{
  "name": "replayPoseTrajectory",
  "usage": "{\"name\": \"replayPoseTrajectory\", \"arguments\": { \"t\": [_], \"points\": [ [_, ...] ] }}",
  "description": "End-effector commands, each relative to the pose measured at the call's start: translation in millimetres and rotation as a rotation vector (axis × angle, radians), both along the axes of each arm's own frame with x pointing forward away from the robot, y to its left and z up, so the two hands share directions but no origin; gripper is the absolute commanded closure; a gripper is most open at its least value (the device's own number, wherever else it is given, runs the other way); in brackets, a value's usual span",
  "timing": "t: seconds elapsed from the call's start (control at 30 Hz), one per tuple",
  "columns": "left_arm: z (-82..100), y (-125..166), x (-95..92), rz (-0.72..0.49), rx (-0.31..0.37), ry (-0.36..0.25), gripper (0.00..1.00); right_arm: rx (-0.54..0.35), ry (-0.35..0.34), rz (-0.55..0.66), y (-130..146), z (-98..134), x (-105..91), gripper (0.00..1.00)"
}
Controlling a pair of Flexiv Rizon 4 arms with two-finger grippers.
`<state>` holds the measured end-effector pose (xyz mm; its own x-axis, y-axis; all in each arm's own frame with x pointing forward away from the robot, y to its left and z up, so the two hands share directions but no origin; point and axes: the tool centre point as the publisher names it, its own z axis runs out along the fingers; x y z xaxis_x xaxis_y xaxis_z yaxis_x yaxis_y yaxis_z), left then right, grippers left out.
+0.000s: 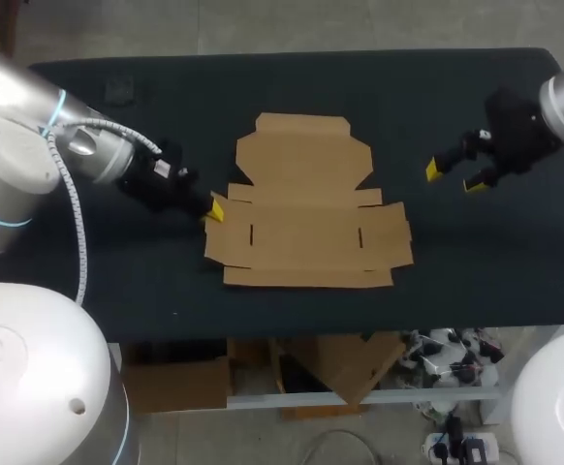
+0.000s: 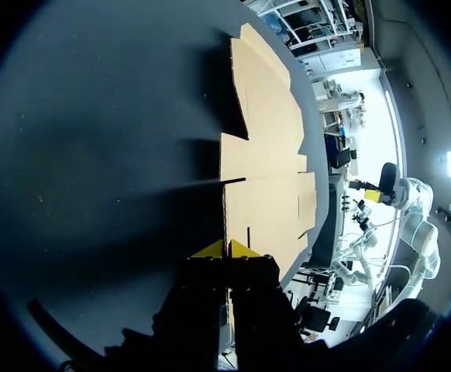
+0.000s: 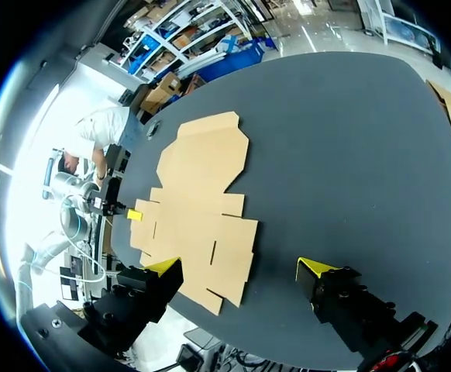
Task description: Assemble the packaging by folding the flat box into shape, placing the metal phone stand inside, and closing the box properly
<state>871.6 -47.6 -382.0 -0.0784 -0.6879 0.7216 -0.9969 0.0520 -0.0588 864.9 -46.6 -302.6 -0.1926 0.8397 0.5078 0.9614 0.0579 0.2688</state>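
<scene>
Left gripper [image 1: 217,207] fingers are pressed together, pinching the left flap edge of the flat box [image 1: 306,208] mid-table [image 1: 476,271]. Right gripper [image 1: 454,174] is spread wide, well clear to the right. Lift the flap slowly along its crease and pin the base with the right. No stand in view.

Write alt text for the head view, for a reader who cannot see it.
A flat, unfolded cardboard box lies in the middle of a dark table. The left claw sits at the box's left edge; the right claw, open, hangs over bare table to the box's right, apart from it.
</scene>
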Motion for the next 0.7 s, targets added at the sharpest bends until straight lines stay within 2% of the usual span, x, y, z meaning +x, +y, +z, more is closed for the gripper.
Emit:
{"name": "replayPoseTrajectory", "arguments": {
  "t": [0.03,0.2,0.23,0.27,0.3,0.33,0.7],
  "points": [
    [-2.1,-2.0,-6.3,0.006,-0.003,0.000,1.00,0.005,-0.005,0.003,-1.5,0.1,-3.0,0.00],
    [-3.8,-3.9,-9.6,0.008,-0.001,0.007,1.00,0.007,-0.006,0.007,-1.7,-0.2,-3.2,0.00],
    [-3.9,-4.2,-9.9,0.005,0.002,0.007,0.72,0.007,-0.006,0.007,-1.7,-0.2,-3.2,0.00],
    [-3.9,-4.3,-9.9,0.004,0.003,0.007,0.53,0.007,-0.007,0.007,-1.8,-0.2,-3.2,0.00],
    [-3.9,-4.3,-9.9,0.004,0.005,0.006,0.17,0.008,-0.007,0.008,-1.8,-0.3,-3.2,0.00],
    [-3.8,-4.3,-9.8,0.004,0.006,0.006,0.00,0.009,-0.007,0.009,-1.8,-0.3,-3.1,0.00],
    [-1.7,-2.2,-2.6,0.003,0.047,0.013,0.00,0.008,-0.005,0.017,-0.5,-0.2,-0.5,0.00]
  ]
}}
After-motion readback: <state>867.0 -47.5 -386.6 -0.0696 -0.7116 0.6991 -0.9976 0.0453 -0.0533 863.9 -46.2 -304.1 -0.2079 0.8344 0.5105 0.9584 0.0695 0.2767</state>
